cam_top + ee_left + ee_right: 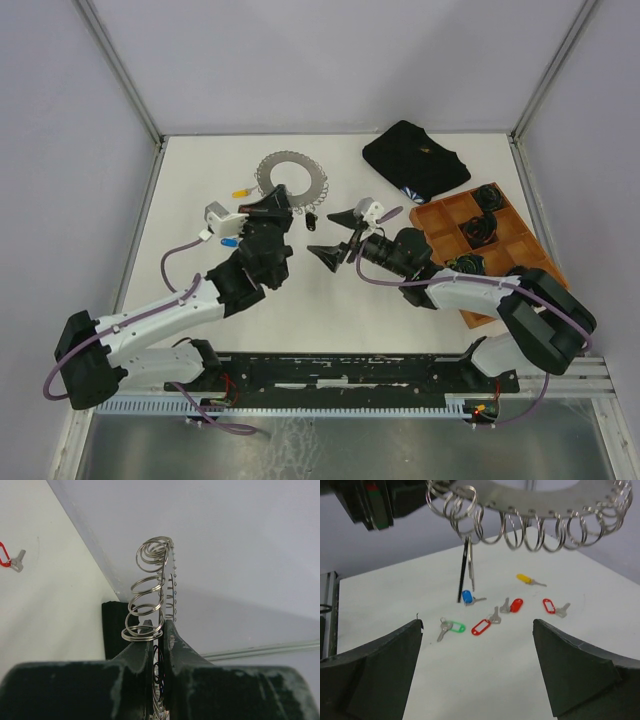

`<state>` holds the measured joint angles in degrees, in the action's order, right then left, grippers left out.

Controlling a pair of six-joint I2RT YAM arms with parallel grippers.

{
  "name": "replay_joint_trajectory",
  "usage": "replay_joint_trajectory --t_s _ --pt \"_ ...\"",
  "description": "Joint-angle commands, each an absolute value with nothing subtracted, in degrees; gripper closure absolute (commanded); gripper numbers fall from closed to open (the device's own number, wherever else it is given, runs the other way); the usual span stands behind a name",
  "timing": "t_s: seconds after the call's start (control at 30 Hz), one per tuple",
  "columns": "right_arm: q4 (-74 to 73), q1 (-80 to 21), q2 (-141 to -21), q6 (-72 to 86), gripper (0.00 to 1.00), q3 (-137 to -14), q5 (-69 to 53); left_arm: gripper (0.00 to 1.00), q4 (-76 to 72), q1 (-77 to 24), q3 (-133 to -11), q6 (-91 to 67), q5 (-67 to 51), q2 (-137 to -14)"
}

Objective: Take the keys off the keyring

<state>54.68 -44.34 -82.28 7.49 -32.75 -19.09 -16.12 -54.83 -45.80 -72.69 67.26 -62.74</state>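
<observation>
My left gripper (275, 200) is shut on the keyring (292, 176), a silvery disc fringed with split rings, and holds it up off the table. In the left wrist view the keyring (162, 585) stands edge-on between the closed jaws (161, 630). In the right wrist view the keyring (545, 502) hangs overhead, and a black key (462, 577) dangles from it. My right gripper (477, 625) is open and empty, just right of the ring in the top view (338, 235). Loose on the table lie a blue key (466, 597), a green key (454, 627), red keys (516, 605) and a yellow key (522, 578).
A black pouch (415, 158) lies at the back right. A wooden compartment tray (445, 228) with black coiled items stands at the right, beside my right arm. Metal frame posts rise at the table's back corners.
</observation>
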Motion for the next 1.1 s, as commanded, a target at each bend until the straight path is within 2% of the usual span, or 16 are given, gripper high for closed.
replay_joint_trajectory --t_s 0.0,0.2,0.43,0.7,0.83,1.07 --pt "68.23 -45.70 -82.25 6.03 0.01 -34.64 -13.41 0.97 -19.52 -55.04 -48.94 -77.42 66.94 -63.90" --pt "70.80 -46.94 -85.63 6.02 0.05 -36.58 -14.30 0.97 -19.51 -55.19 -49.57 -78.29 66.53 -64.94" --pt "71.85 -48.25 -86.85 5.77 0.17 -37.11 -9.86 0.97 -19.53 -55.18 -49.95 -78.65 65.93 -65.09" --pt "72.93 -48.25 -86.99 4.59 0.35 -37.62 -7.91 0.97 -19.51 -55.19 -49.87 -80.09 65.01 -65.69" --pt "73.28 -48.37 -86.79 4.26 0.46 -37.53 -8.46 0.97 -19.44 -55.20 -49.70 -80.59 64.97 -65.75" --pt "73.47 -48.43 -86.24 3.55 0.77 -37.47 -10.07 0.97 -19.19 -55.24 -49.74 -80.95 64.92 -65.77"
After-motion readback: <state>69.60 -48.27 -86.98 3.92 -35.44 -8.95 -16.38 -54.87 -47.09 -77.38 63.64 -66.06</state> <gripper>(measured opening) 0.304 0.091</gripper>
